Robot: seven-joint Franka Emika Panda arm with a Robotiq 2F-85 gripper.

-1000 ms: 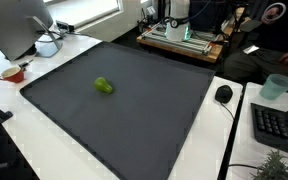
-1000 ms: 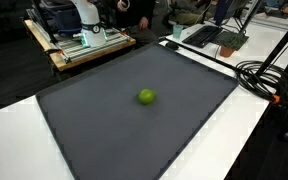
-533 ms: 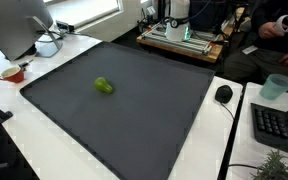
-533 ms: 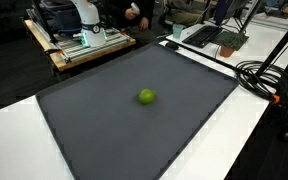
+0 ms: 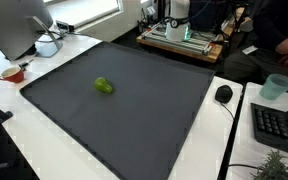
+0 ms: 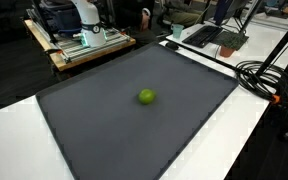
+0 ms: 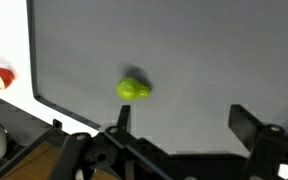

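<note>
A small green fruit (image 5: 103,86) lies alone on a dark grey mat (image 5: 134,120); it shows in both exterior views (image 6: 146,96). In the wrist view the fruit (image 7: 134,89) lies on the mat just beyond and slightly left of my gripper (image 7: 184,120). The gripper is open and empty, its two dark fingers (image 7: 122,115) spread wide and well above the mat. The gripper itself does not show in the exterior views, only the robot's white base (image 6: 84,15) at the far end of the table.
Around the mat stand a monitor (image 5: 19,25), a red mug (image 5: 11,73), a mouse (image 5: 224,94), a teal cup (image 5: 277,87) and a keyboard (image 5: 279,125). Black cables (image 6: 259,75) lie beside the mat.
The fruit has not moved, but the gripper has moved sideways and turned. A person behind the table has also shifted.
</note>
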